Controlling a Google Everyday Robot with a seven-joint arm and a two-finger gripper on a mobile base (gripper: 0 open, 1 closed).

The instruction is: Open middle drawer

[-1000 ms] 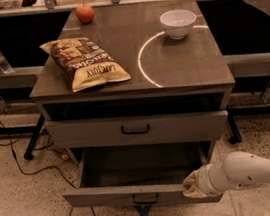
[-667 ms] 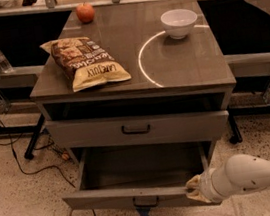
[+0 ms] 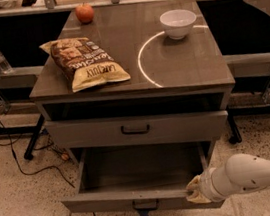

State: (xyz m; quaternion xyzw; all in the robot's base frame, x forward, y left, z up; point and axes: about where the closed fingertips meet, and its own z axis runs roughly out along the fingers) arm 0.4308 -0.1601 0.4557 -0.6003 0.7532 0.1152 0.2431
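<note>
The middle drawer (image 3: 138,196) is pulled well out of the grey cabinet. Its plain grey box is empty and its small black handle (image 3: 145,205) sits at the front's lower edge. My gripper (image 3: 195,191) is at the right end of the drawer's front panel, touching its top edge, on a white arm coming in from the lower right. The uppermost drawer (image 3: 134,129) above is shut. The lowest drawer is hidden under the open one.
On the cabinet top (image 3: 180,73) lie a chip bag (image 3: 85,62), a white bowl (image 3: 178,23) and a red apple (image 3: 84,13). A water bottle (image 3: 0,60) stands on a shelf at the left. Cables (image 3: 27,166) run over the speckled floor at the left.
The middle drawer has slid a little further out towards the camera. My gripper has moved with its front edge, slightly down in the picture.
</note>
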